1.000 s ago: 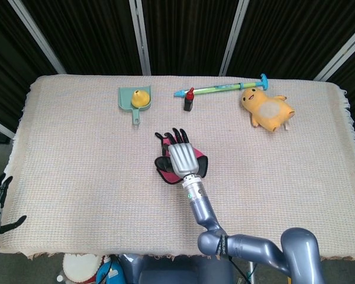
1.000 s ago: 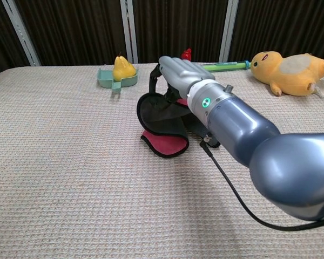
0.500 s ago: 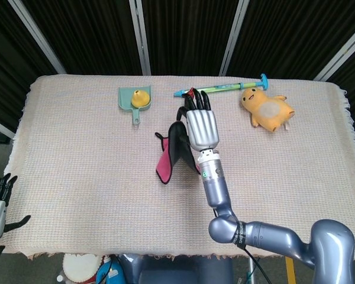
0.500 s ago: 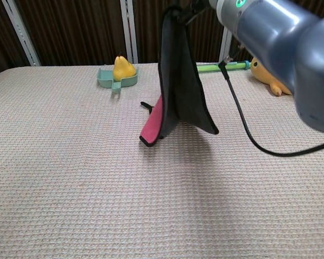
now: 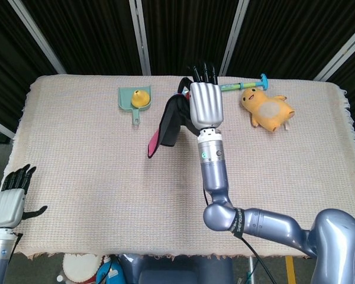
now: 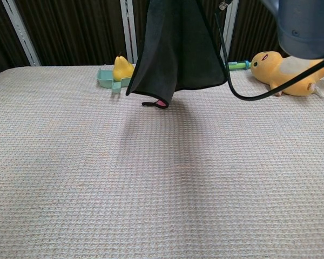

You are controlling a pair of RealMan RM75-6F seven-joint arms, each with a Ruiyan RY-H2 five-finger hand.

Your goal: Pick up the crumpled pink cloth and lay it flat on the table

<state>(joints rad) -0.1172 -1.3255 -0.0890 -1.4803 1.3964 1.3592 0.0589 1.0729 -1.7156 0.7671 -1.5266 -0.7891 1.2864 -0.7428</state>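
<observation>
Black curtain backdrop with metal poles, counter point(image 5: 77, 154) covered in beige woven fabric. Right hand point(image 5: 206, 103) raised above the far-centre of the counter, back of the hand toward the head cam, fingers point(image 5: 204, 73) pointing at the far edge; it grips the pink cloth point(image 5: 165, 125), which hangs from the hand's left side, clear of the surface. Cloth shows a dark face, with pink along the lower edge; in the chest view it drapes down in front of the curtain, bottom tip point(image 6: 157, 102) looks just off the counter. Left hand point(image 5: 10, 200) low at the near-left corner, fingers spread, holding nothing. Far side: teal dustpan point(image 5: 133, 99) with a yellow pear-shaped toy point(image 5: 141, 97) in it, left of the cloth; yellow plush point(image 5: 267, 108) to the right; green-blue stick toy point(image 5: 244, 86) beside it, partly hidden behind the hand.
</observation>
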